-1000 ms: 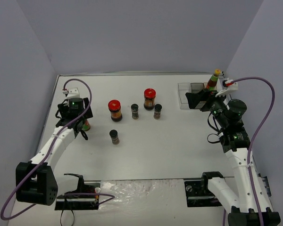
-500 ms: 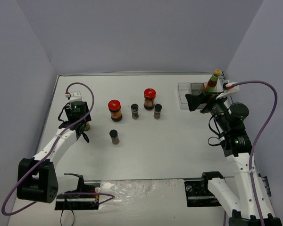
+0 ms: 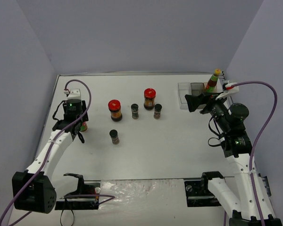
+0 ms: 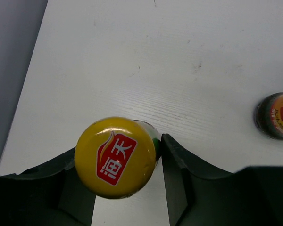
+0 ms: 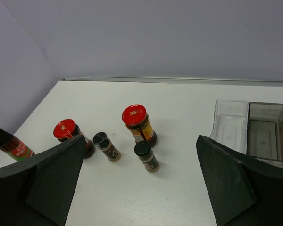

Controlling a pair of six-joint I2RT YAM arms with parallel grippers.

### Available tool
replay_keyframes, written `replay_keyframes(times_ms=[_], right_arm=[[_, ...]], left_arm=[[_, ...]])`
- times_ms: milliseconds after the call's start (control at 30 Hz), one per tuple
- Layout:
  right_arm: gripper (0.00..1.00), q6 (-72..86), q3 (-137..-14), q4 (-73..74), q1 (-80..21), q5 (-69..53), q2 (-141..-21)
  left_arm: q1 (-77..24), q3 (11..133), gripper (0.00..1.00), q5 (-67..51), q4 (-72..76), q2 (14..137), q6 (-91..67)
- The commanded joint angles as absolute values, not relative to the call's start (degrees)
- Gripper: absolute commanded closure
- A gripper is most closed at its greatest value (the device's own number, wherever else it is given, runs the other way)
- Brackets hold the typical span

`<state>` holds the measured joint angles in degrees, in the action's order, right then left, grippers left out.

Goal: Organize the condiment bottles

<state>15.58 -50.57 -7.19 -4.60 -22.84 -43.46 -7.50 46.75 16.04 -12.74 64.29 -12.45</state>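
OK, left tool (image 3: 80, 128) first: its fingers (image 4: 175, 179) bracket a slim yellow-capped sauce bottle with red-green label (image 4: 115, 157), which stands on the white counter (image 4: 179, 56). The right finger sits against the bottle body. Contact on the left side is hidden under the cap, so I cannot tell if it is actually clamped. Off to this tool's right and well apart stands one red-lidded dark jar (image 4: 273, 115).

Right tool (image 3: 190, 102): fingers (image 5: 54, 181) spread wide, nothing between them. Ahead of it, nearest first, is a black-capped dark jar (image 5: 146, 156), with a second black-capped dark jar (image 5: 106, 146) just to its left. Right behind the first one stands a squat red-lidded jar (image 5: 139, 124). Further left, just beside the second dark jar, is the other red-lidded jar (image 5: 70, 135). To this tool's right sits the clear/grey/amber three-compartment plastic tray (image 5: 231, 127). The second yellow-capped sauce bottle (image 3: 213, 81) stands at the tray end farthest from the tool; I can't tell which compartment.
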Motion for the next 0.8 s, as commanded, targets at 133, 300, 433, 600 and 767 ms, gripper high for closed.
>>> replay_keyframes(times_ms=[133,300,433,600,767], right_arm=[[0.0,16.5,-52.0,-9.4,-5.0,-25.3,-43.2],[0.0,16.1,-52.5,-7.6,-5.0,-25.0,-42.9],[0.0,15.4,-53.0,-5.6,-5.0,-24.9,-42.5],[0.0,14.4,-53.6,-2.5,-5.0,-23.8,-40.7],[0.0,13.2,-53.4,2.1,-5.0,-22.2,-38.6]], left_arm=[[-11.7,63.2,1.0,11.1,-17.3,59.3,-9.0],[-18.9,69.1,1.0,8.8,-21.1,59.7,-10.5],[-27.5,73.7,1.0,8.7,-22.1,62.1,-11.6],[-39.0,79.3,1.0,11.6,-22.2,67.7,-12.1],[-47.5,80.9,1.0,12.9,-18.0,74.4,-12.2]])
